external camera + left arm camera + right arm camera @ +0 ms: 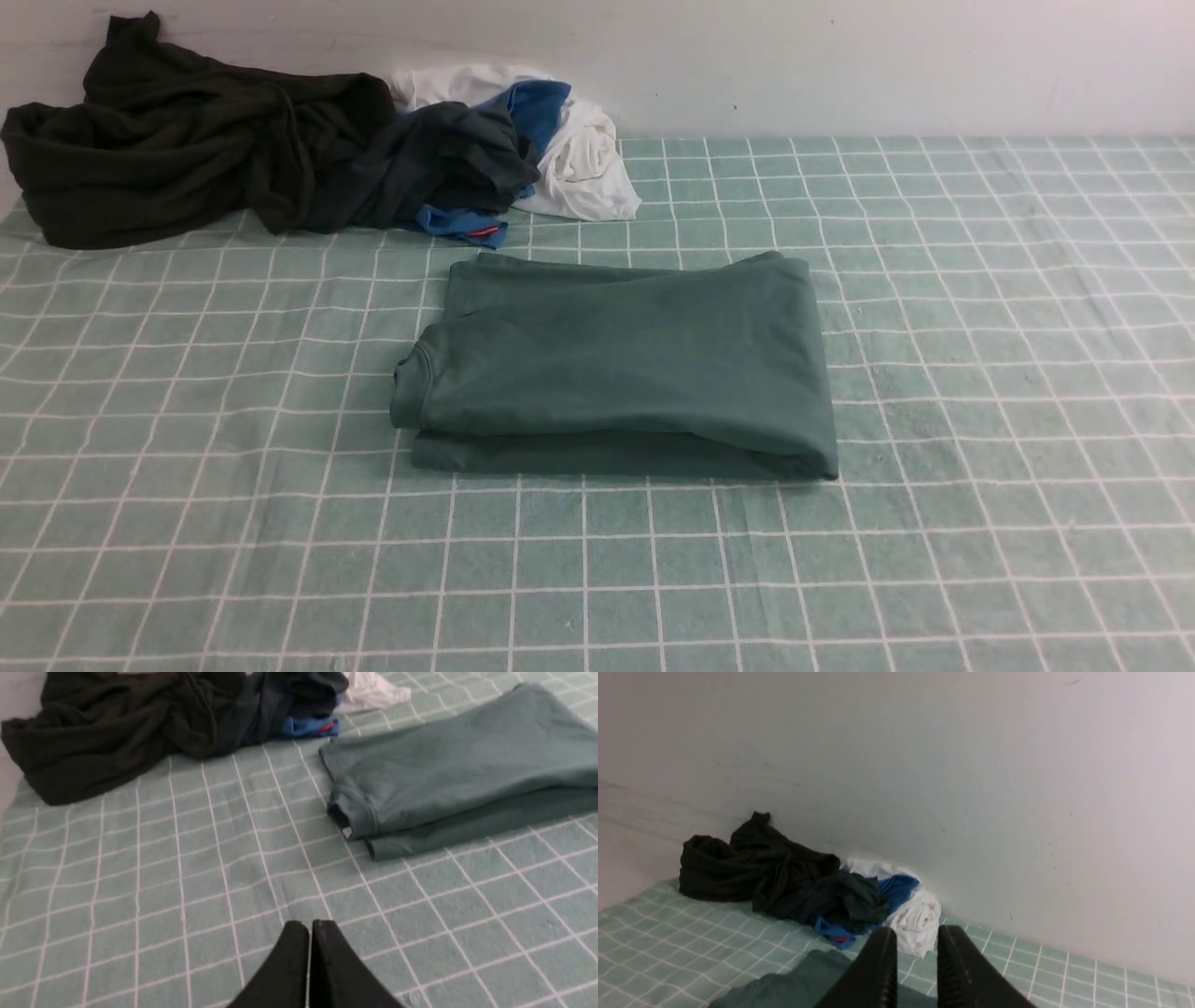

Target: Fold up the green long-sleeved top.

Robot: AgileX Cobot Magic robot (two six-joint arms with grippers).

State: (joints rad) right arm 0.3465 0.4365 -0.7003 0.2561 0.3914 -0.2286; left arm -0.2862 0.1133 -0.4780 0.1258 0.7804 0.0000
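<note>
The green long-sleeved top (621, 364) lies folded into a thick rectangle in the middle of the pale-green checked cloth (980, 373), neck opening at its left end. It also shows in the left wrist view (458, 774) and partly in the right wrist view (794, 984). Neither arm shows in the front view. My left gripper (309, 926) is shut and empty, over bare cloth short of the top's neck end. My right gripper (916, 935) is slightly open and empty, raised above the top's far part, facing the wall.
A very dark olive-black garment (177, 140) is heaped at the back left by the wall. Beside it lie a dark grey-blue garment (429, 163), a blue piece (537, 107) and a white garment (583, 159). The wall (840, 65) bounds the far edge.
</note>
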